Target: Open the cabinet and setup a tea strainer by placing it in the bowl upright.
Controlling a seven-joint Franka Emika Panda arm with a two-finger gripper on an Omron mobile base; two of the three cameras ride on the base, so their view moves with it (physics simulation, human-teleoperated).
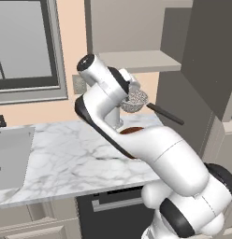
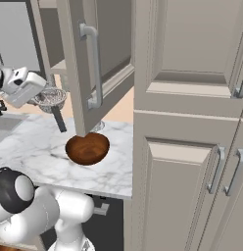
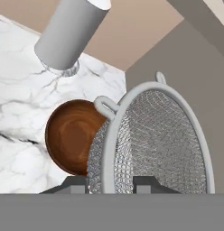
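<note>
You have the small silver wire-mesh tea strainer [image 3: 154, 140] pinched by its rim between the narrowed fingers of the two-finger gripper [image 3: 113, 182], and it hangs in the air above the white marble counter [image 1: 66, 158], clear of the open taupe-grey wall cabinet [image 1: 136, 58], whose inner shelf stands behind it. The grip on the rim leaves the mesh basket free below, which suits lowering it bottom-first; in the right base view its thin dark handle [image 2: 58, 120] slants downward from the basket, so the strainer looks tilted, not level, and you will likely need to square it before release if it is to sit upright. The round glossy reddish-brown wooden bowl [image 2: 87, 148] rests on the counter below and a little aside of the strainer; in the hand view it lies partly behind the basket, so you are near but not yet centred over it. Watch the swung-out cabinet door [image 2: 77, 63] with its vertical silver bar handle [image 2: 94, 66]: its lower edge hangs well above the bowl, at wall-cabinet height. The tall white paper towel roll [image 3: 71, 34] stands just beyond the bowl, and the steel sink [image 1: 12, 156] lies well apart.
</note>
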